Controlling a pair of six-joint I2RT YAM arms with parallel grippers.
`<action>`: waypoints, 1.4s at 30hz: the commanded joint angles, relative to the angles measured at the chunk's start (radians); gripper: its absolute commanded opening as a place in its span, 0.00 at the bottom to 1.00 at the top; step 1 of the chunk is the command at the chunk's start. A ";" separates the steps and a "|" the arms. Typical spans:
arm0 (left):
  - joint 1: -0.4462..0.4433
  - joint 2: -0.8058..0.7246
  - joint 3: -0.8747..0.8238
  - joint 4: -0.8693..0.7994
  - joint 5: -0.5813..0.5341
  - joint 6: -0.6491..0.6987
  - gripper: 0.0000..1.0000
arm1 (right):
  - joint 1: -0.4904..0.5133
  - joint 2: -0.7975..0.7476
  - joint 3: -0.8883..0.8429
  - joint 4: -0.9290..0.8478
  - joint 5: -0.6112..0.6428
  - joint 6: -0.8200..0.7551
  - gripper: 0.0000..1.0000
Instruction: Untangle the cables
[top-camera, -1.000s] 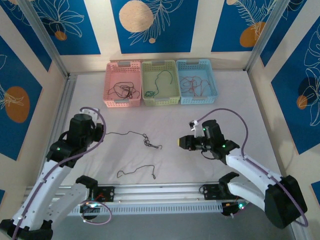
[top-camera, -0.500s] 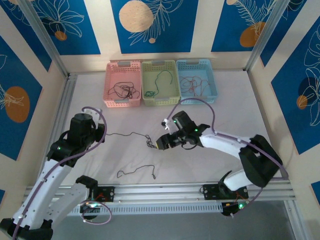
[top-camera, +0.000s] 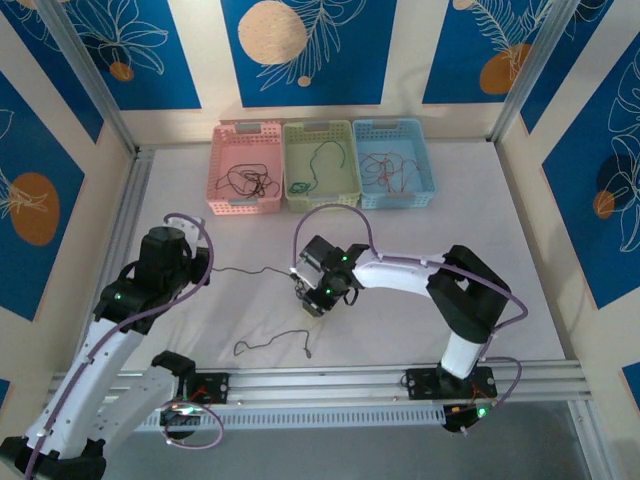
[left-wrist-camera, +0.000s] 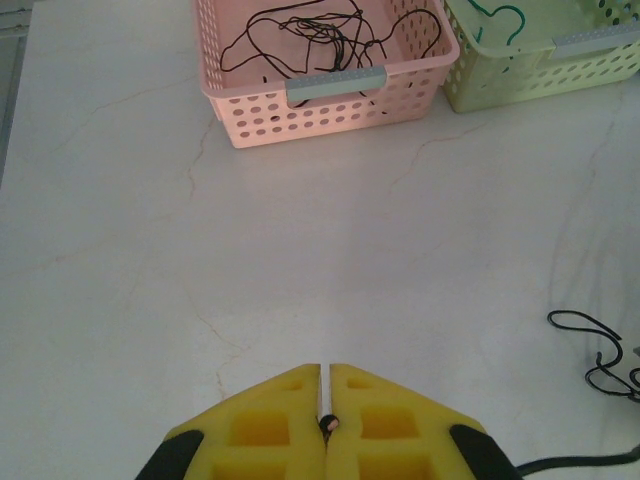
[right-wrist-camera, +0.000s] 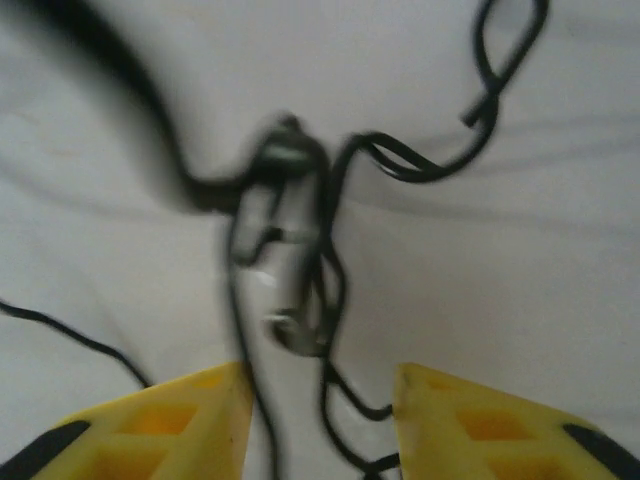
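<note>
The right gripper (right-wrist-camera: 320, 375) gapes wide over the blurry black knot (right-wrist-camera: 295, 250). The left gripper (left-wrist-camera: 327, 368) pinches a black cable (left-wrist-camera: 327, 423), mostly hidden.

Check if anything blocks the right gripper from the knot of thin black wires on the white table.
Nothing visible does. The right gripper is open, and the knot of thin black wires lies just ahead of its yellow foam pads on bare white table, strands reaching between them.
</note>
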 joint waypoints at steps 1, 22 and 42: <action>0.010 -0.004 -0.006 0.023 0.013 0.008 0.00 | 0.014 0.008 0.023 -0.047 0.095 -0.055 0.28; 0.011 0.029 0.136 -0.049 0.073 -0.046 0.00 | 0.076 -0.378 -0.259 0.286 0.208 -0.353 0.26; 0.011 0.154 0.105 -0.006 0.039 -0.070 0.00 | 0.211 -0.546 -0.367 0.337 -0.199 -0.098 0.55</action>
